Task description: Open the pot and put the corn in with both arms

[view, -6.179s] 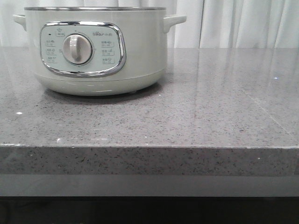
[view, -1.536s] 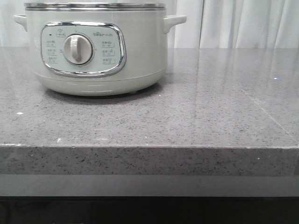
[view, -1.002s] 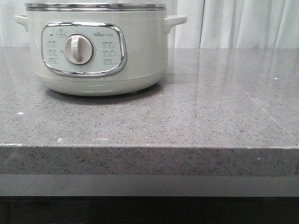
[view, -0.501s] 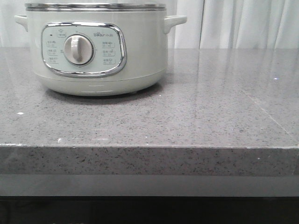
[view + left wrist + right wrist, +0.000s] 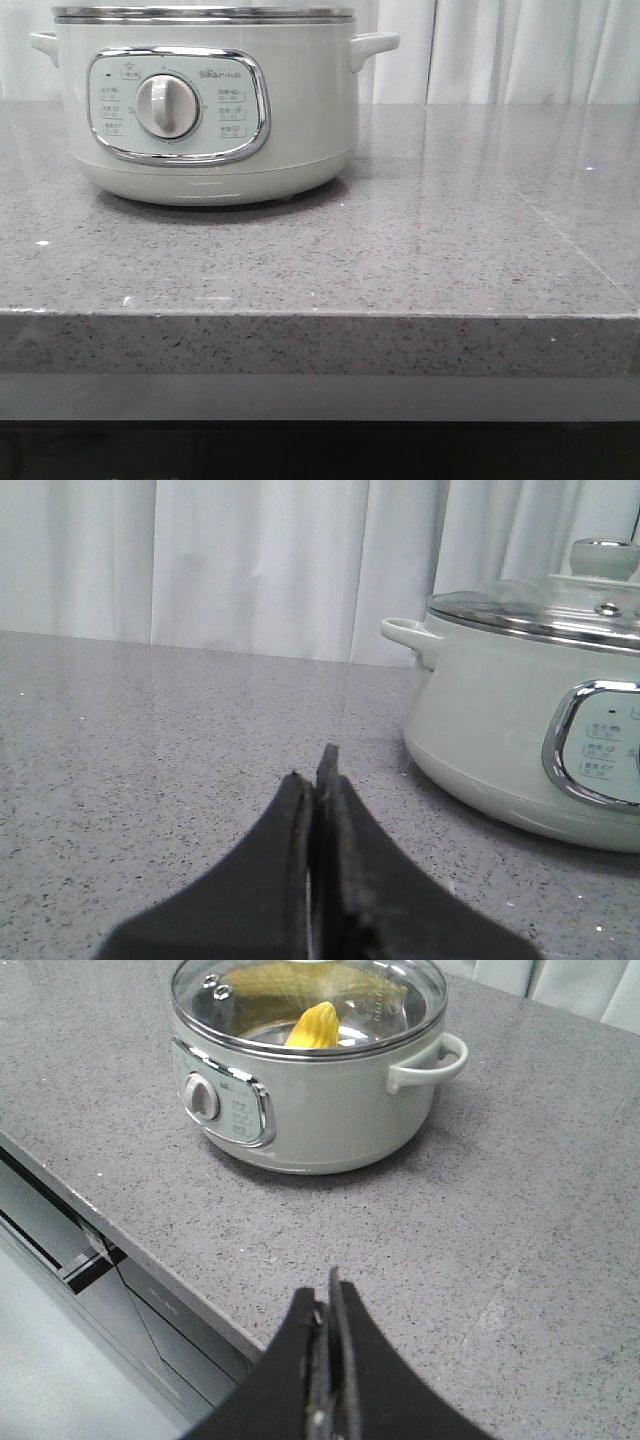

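Grey speckled stone makes up the worktop point(image 5: 400, 250), and the pot point(image 5: 205, 105) stands on its far left part in the front view, its chrome-framed control panel point(image 5: 178, 105) and round dial point(image 5: 166, 106) facing the near edge. A handle sticks out on each of the pot's 2 sides. A glass lid point(image 5: 310, 1005) with a steel rim sits on the pot; the left wrist view shows its pale knob point(image 5: 604, 556) on top. Through the glass, the right wrist view shows the corn point(image 5: 313, 1026) lying inside the pot, its tapered yellow end pointing away from the panel side.

White curtains point(image 5: 520, 50) hang behind the worktop.

Neither arm appears in the front view. The left gripper point(image 5: 315, 780) has its dark jaws clenched together with nothing between them, low over the worktop to the left of the pot and apart from it. The right gripper point(image 5: 325, 1305) also has its jaws pressed together and empty, raised above the worktop on the pot's right and well apart from it.
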You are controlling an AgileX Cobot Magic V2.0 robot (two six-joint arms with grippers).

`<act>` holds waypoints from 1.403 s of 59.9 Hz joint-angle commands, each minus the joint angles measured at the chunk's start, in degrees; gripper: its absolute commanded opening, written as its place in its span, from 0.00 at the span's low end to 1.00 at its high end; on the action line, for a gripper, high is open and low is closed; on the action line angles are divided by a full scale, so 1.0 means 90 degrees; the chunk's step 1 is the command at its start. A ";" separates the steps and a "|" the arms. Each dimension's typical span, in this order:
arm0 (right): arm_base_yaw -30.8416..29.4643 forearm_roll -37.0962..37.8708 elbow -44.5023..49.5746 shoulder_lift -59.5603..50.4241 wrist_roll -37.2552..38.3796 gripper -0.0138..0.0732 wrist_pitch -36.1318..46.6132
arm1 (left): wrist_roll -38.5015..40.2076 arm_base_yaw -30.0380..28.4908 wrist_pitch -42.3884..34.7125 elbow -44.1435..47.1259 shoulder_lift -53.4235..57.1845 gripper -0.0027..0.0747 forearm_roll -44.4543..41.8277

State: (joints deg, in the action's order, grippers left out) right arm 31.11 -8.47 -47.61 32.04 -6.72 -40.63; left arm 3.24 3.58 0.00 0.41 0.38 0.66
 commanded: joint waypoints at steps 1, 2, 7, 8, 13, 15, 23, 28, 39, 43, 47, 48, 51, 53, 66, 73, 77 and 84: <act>-0.0024 0.0014 -0.0152 0.0008 -0.0053 0.02 0.0443 | -0.0033 -0.0009 -0.0517 0.0080 0.0104 0.01 0.0055; -0.0024 0.0014 -0.0152 0.0008 -0.0053 0.02 0.0443 | -0.0033 -0.0009 -0.0517 0.0080 0.0104 0.01 0.0055; -0.0024 0.0014 -0.0152 0.0008 -0.0053 0.02 0.0443 | -0.0033 -0.0009 -0.0517 0.0080 0.0104 0.01 0.0055; -0.0024 0.0014 -0.0152 0.0008 -0.0053 0.02 0.0443 | -0.0033 -0.0009 -0.0517 0.0080 0.0104 0.01 0.0055; -0.0024 0.0014 -0.0152 0.0008 -0.0053 0.02 0.0443 | -0.0033 -0.0009 -0.0517 0.0080 0.0104 0.01 0.0055; -0.0024 0.0014 -0.0152 0.0008 -0.0053 0.02 0.0443 | -0.0033 -0.0009 -0.0517 0.0080 0.0104 0.01 0.0055; -0.0024 0.0014 -0.0152 0.0008 -0.0053 0.02 0.0443 | -0.0033 -0.0009 -0.0517 0.0080 0.0104 0.01 0.0055; -0.0024 0.0014 -0.0152 0.0008 -0.0053 0.02 0.0443 | -0.0033 -0.0009 -0.0517 0.0080 0.0104 0.01 0.0055; -0.0024 0.0014 -0.0152 0.0008 -0.0053 0.02 0.0454 | -0.0033 -0.0009 -0.0517 0.0080 0.0104 0.01 0.0055; -0.0046 0.0044 -0.0097 -0.0090 -0.0053 0.02 0.0464 | -0.0033 -0.0009 -0.0517 0.0080 0.0104 0.01 0.0055; -0.0369 0.0059 0.0050 -0.0295 -0.0053 0.02 0.0600 | -0.0033 -0.0009 -0.0517 0.0080 0.0104 0.01 0.0055; -0.0458 0.0052 0.0142 -0.0347 -0.0053 0.02 0.0653 | -0.0033 -0.0009 -0.0517 0.0080 0.0104 0.01 0.0055; -0.0795 0.0044 0.0426 -0.0574 -0.0053 0.02 0.0925 | -0.0033 -0.0009 -0.0517 0.0080 0.0104 0.01 0.0055; -0.1047 0.0030 0.0673 -0.0768 -0.0053 0.02 0.1195 | -0.0033 -0.0009 -0.0517 0.0080 0.0104 0.01 0.0055; -0.2217 -0.0039 0.2417 -0.2180 -0.0053 0.02 0.2781 | -0.0033 -0.0009 -0.0517 0.0080 0.0104 0.01 0.0055; -0.2497 -0.0039 0.3328 -0.2760 -0.0047 0.02 0.3185 | -0.0033 -0.0009 -0.0517 0.0080 0.0092 0.01 0.0055; -0.2626 -0.0039 0.3789 -0.3043 -0.0047 0.02 0.3352 | -0.0033 -0.0009 -0.0517 0.0080 0.0092 0.01 0.0055; -0.2802 -0.0039 0.4442 -0.3448 -0.0047 0.02 0.3639 | -0.0033 -0.0009 -0.0517 0.0080 0.0092 0.01 0.0055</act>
State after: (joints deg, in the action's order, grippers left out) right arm 6.81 -8.49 -9.10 2.24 -6.72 -14.88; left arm 3.02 3.58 0.00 0.41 0.38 0.69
